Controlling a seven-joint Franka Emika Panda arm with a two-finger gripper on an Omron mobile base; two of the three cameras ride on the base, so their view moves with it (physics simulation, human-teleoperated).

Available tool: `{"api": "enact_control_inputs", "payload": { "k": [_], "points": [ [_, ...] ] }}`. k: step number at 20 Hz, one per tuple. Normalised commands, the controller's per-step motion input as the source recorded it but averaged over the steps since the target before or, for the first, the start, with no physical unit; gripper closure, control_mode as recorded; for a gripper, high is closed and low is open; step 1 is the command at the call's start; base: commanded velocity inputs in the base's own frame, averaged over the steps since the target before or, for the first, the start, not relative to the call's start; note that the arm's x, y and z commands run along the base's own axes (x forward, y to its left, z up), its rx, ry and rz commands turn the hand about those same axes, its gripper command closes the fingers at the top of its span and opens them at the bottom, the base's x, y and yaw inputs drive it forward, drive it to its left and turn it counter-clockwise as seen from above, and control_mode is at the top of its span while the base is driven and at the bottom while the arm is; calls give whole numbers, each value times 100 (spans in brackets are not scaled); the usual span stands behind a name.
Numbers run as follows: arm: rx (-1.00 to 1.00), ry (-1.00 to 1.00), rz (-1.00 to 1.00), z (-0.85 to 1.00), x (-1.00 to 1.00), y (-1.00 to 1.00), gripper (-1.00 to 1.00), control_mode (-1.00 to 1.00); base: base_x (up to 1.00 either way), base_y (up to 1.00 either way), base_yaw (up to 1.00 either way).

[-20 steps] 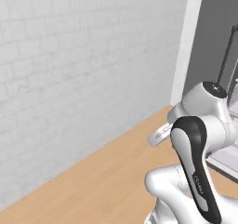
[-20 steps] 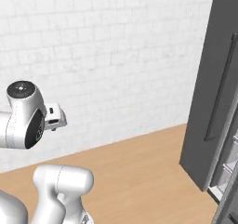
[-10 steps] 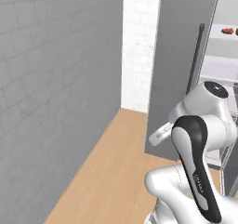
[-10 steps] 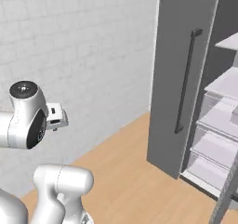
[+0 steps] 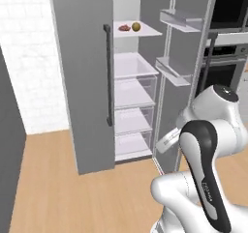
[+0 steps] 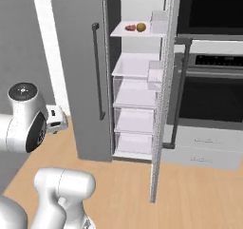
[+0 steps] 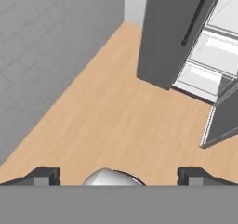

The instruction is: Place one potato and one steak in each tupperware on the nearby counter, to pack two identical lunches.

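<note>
1. An open fridge (image 5: 131, 82) stands ahead of the robot, its right door (image 6: 161, 95) swung wide and its grey left door (image 5: 82, 72) shut, a long dark handle (image 5: 108, 75) running down that door's edge.
2. On the fridge's top shelf (image 5: 145, 31) lie a steak (image 5: 124, 28) and a potato (image 5: 136, 26), side by side and close together; in the right base view the steak (image 6: 130, 27) is to the left of the potato (image 6: 141, 27), both near the shelf's front edge.
3. Below that shelf sit clear drawers (image 5: 133, 89), stacked one under another; whether anything lies in them cannot be told.
4. The open door carries door bins (image 5: 177, 20) on its inner face, seen in the left base view.
5. A black wall oven (image 6: 211, 95) stands to the right of the fridge, with grey cabinet drawers (image 6: 204, 147) beneath it.
6. The arm is folded up near the base, well apart from the fridge shelves; the gripper (image 7: 118, 174) points down at the light wooden floor (image 7: 116, 116), its two fingertips (image 7: 44, 175) spread wide with nothing between them.
7. In the hand view the fridge's lower drawers (image 7: 204, 74) appear at the upper right, and a grey wall (image 7: 46, 42) fills the upper left.
</note>
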Motion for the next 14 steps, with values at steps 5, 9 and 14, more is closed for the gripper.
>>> {"api": "enact_control_inputs", "payload": {
  "k": [5,9,14],
  "points": [
    [0,0,0,0,0,0,-100,100,90,44,-56],
    [0,0,0,0,0,0,-100,100,100,40,-19],
    [0,0,0,0,0,0,-100,100,96,12,-15]
  ]
}}
